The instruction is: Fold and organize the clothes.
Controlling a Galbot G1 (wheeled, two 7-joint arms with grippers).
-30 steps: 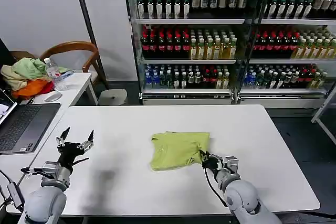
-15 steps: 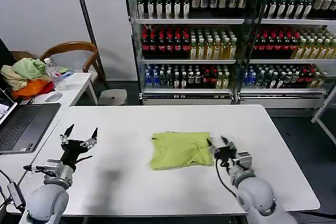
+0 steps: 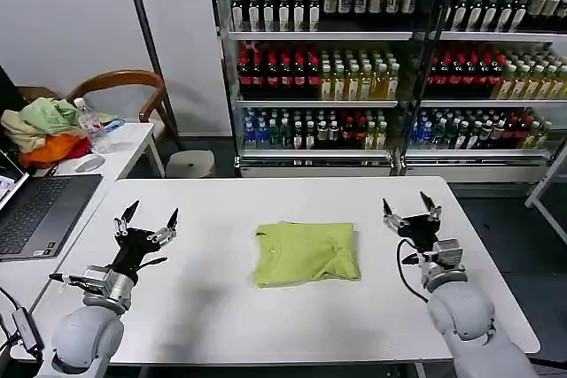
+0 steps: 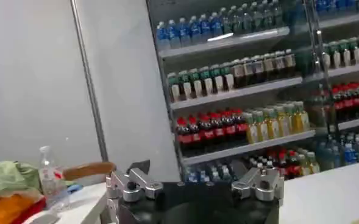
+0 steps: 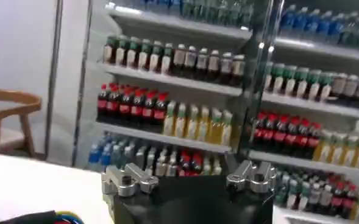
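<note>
Now we read no lettering on the folded T-shirt [image 3: 306, 253] at the white worktop [image 3: 221, 307] centre; our left gripper [image 3: 147, 223], fingers spread, hovers at its 9 o'clock, our right gripper [image 3: 408, 210], also spread, at 3 o'clock, both well apart from it

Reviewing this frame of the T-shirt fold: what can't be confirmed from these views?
- White lettering on the T-shirt: none visible in the head view; it may be folded inside or face down.
- Underside layers and sleeves of the fold: hidden by the top layer, head view.
- Left gripper base: cut off by the lower edge in the left wrist view.
- Right gripper base: likewise cut off in the right wrist view.
- Bottle labels on the shelves: too small to read.
</note>
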